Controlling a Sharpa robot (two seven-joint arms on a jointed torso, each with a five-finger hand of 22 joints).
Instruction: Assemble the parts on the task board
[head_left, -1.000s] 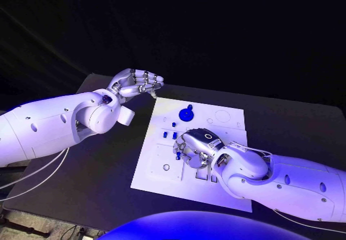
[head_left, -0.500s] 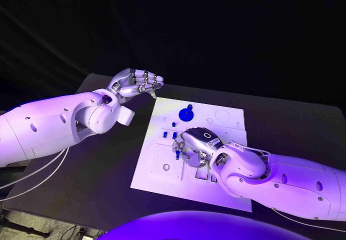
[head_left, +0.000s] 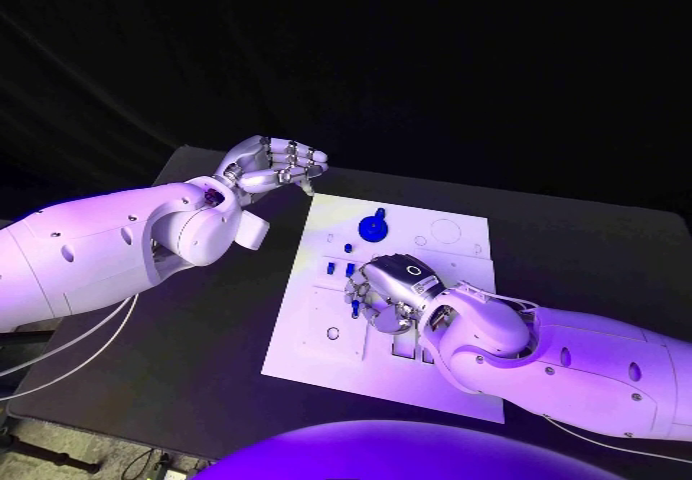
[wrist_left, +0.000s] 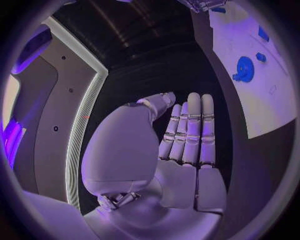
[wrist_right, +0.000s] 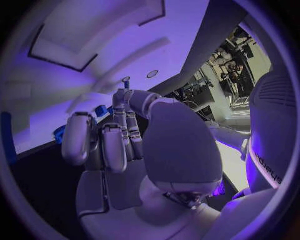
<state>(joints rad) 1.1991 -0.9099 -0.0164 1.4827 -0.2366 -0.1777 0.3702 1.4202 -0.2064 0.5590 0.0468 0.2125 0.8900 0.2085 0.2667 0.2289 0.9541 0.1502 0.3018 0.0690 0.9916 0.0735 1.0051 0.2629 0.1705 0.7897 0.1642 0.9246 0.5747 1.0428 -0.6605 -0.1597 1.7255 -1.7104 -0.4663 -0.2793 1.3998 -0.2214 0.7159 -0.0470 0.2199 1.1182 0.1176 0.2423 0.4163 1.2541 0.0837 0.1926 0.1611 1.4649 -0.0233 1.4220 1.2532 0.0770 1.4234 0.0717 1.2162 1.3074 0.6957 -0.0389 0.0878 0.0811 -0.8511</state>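
Observation:
The white task board (head_left: 325, 345) lies mid-table. A round blue part (head_left: 372, 228) stands near its far edge, also seen from the left wrist as the round blue part (wrist_left: 244, 68). Small blue parts (head_left: 330, 268) stand in the board just left of my right hand (head_left: 392, 290). That hand hovers low over the board's middle, fingers pointing down, and pinches a small blue peg (head_left: 355, 309) at its fingertips; the peg (wrist_right: 125, 83) pokes out between thumb and finger. My left hand (head_left: 271, 163) hangs beyond the board's far left corner, fingers nearly straight, holding nothing.
The black table (head_left: 173, 360) surrounds the board. The board's near half has rectangular slots (head_left: 404, 350) and a small round hole (head_left: 333, 334). An outlined circle (head_left: 446, 232) marks its far right corner.
My right hand has stayed in place with the peg. The left hand has not moved.

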